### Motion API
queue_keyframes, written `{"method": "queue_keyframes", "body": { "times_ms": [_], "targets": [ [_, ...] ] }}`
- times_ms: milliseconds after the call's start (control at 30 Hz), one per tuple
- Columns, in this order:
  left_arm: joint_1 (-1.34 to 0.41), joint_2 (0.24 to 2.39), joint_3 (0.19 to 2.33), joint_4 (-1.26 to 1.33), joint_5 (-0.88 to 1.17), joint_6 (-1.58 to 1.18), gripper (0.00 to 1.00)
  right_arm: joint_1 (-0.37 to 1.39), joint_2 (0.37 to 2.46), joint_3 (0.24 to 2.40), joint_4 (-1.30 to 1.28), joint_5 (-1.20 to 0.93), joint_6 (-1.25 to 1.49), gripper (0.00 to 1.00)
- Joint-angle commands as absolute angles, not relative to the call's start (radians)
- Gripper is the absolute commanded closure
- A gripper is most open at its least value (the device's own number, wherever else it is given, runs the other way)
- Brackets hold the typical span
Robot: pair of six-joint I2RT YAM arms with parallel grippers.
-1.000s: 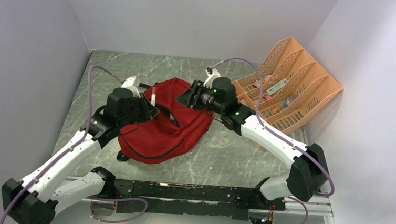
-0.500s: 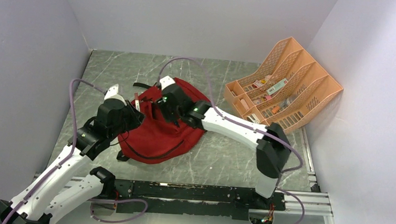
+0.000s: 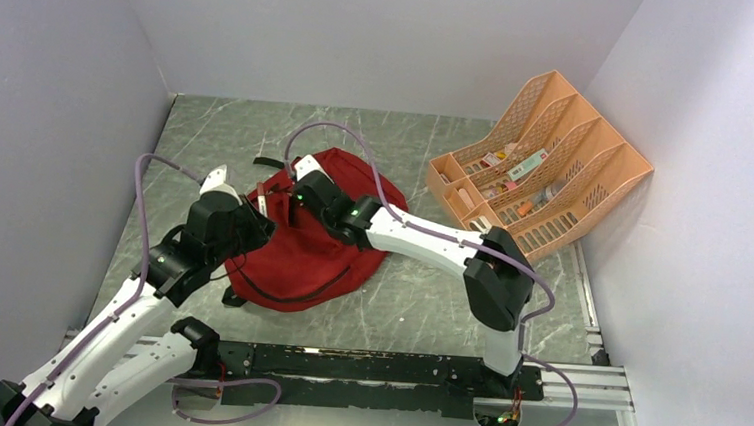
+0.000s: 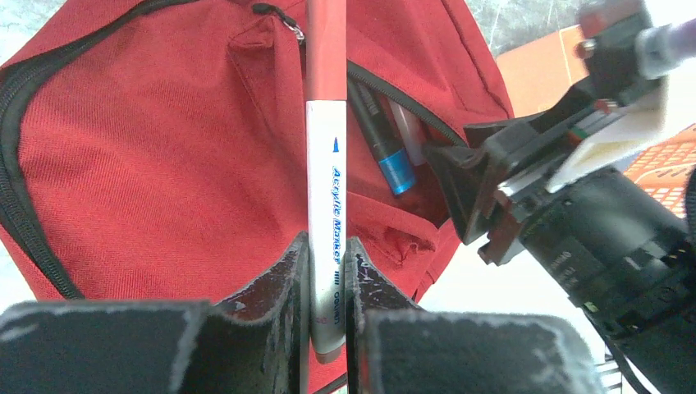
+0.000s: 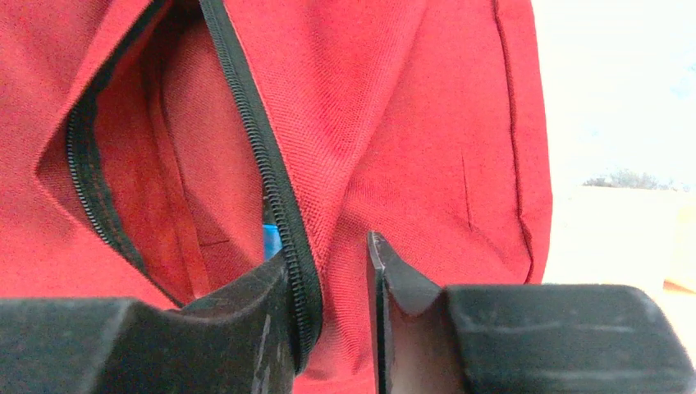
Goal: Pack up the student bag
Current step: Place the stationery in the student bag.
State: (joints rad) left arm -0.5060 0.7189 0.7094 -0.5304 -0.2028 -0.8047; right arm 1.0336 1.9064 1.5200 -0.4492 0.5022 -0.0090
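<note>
The red bag lies flat on the desk, directly beneath and ahead of both sets of fingers. A white marker with a red cap is clamped between the left fingers, which are closed tight on its lower barrel. Its long axis runs straight out from the fingertips, and the capped end reaches across the bag's front. The open front pocket is found just beyond those fingertips and off to the side where the right arm works. Its mouth slants across the marker's line rather than along it, and other pens are seen inside. The right fingers are set narrowly apart at the pocket's zip edge, which rests against the inner face of one finger, with red cloth filling the gap. Whether that cloth is actually pinched cannot be told. The left arm is judged to be the one to deliver. The marker would need to be swung into line with the slot and its far end lowered into the mouth while the lip is kept lifted.
</note>
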Motion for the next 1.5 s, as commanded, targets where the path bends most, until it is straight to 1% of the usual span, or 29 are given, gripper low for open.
{"method": "queue_keyframes", "body": {
  "times_ms": [0, 67, 133, 267, 367, 433, 600, 633, 900, 1167, 1467],
  "targets": [
    [-0.508, 0.718, 0.697, -0.505, -0.162, -0.810, 0.95, 1.032, 1.834, 1.500, -0.363, 0.478, -0.011, 0.68],
    [-0.508, 0.726, 0.696, -0.491, -0.143, -0.808, 0.95, 1.032, 1.830, 1.501, -0.354, 0.466, -0.008, 0.70],
    [-0.508, 0.734, 0.695, -0.482, -0.127, -0.806, 0.95, 1.032, 1.830, 1.505, -0.348, 0.462, -0.004, 0.73],
    [-0.508, 0.744, 0.689, -0.450, -0.089, -0.802, 0.95, 1.029, 1.838, 1.513, -0.339, 0.446, -0.002, 0.70],
    [-0.508, 0.756, 0.685, -0.434, -0.062, -0.800, 0.95, 1.023, 1.844, 1.524, -0.344, 0.428, -0.002, 0.73],
    [-0.508, 0.766, 0.679, -0.426, -0.043, -0.801, 0.95, 1.018, 1.843, 1.526, -0.339, 0.408, 0.029, 0.77],
    [-0.508, 0.793, 0.655, -0.377, 0.011, -0.819, 0.95, 1.003, 1.818, 1.498, -0.302, 0.359, 0.075, 0.98],
    [-0.508, 0.802, 0.650, -0.364, 0.035, -0.827, 0.95, 0.998, 1.811, 1.491, -0.293, 0.347, 0.084, 1.00],
    [-0.508, 0.909, 0.655, -0.261, 0.170, -0.901, 0.95, 0.984, 1.755, 1.415, -0.215, 0.301, 0.152, 1.00],
    [-0.506, 0.987, 0.676, -0.237, 0.281, -0.964, 0.95, 0.983, 1.702, 1.328, -0.122, 0.291, 0.198, 1.00],
    [-0.502, 1.033, 0.673, -0.205, 0.324, -1.015, 0.95, 0.983, 1.693, 1.307, -0.100, 0.279, 0.200, 1.00]
  ]
}}
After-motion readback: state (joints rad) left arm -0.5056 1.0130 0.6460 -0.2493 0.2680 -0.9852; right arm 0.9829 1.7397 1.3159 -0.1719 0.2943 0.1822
